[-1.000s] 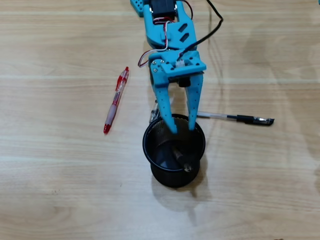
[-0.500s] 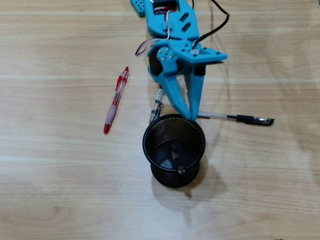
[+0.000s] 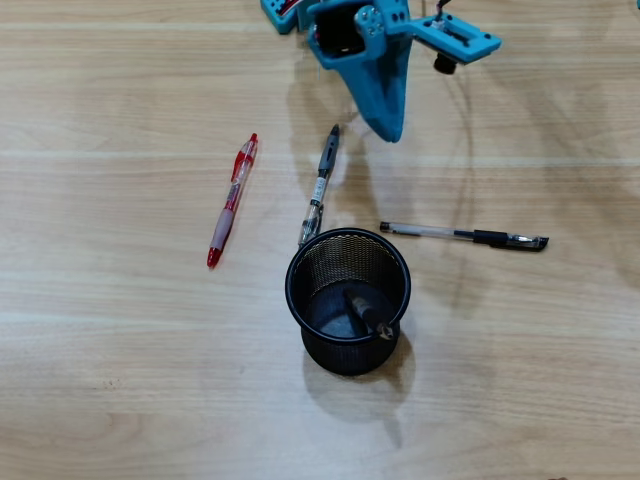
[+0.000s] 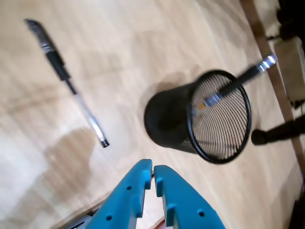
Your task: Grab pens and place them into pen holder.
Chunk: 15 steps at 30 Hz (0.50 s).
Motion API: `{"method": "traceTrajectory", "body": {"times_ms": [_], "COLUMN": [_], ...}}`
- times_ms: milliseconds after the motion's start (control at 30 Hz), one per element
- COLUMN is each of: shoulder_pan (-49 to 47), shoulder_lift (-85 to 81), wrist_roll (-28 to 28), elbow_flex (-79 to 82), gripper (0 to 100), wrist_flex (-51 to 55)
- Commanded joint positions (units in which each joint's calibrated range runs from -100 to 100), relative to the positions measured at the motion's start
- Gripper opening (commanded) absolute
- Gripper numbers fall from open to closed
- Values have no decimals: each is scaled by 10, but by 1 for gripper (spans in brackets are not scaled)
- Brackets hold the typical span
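My pincer [image 4: 153, 171] hangs clenched and empty near the counter's [image 3: 120, 400] far edge. One pen [image 3: 366, 309] leans inside the mesh holder [image 3: 347, 300] mid-counter; three pens lie around it: red [image 3: 231, 201], grey [image 3: 321, 183], black [image 3: 465, 236].

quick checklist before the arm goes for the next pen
1. Gripper empty, fingers together: ok.
2. Holder upright: ok.
3. One pen already inside the holder: ok.
4. Red pen and black pen lying clear on the table: ok.
5. Grey pen free of the holder: cannot tell, its tip meets the rim in the overhead view.
6. Gripper open for a grab: not ok.
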Motion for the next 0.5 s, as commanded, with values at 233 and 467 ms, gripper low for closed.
{"method": "traceTrajectory", "body": {"times_ms": [233, 467], "shoulder_pan": [-81, -125], "shoulder_lift": [97, 238], "wrist_roll": [36, 38], "elbow_flex": [-128, -287], "gripper": [2, 2], "wrist_flex": [19, 172]}}
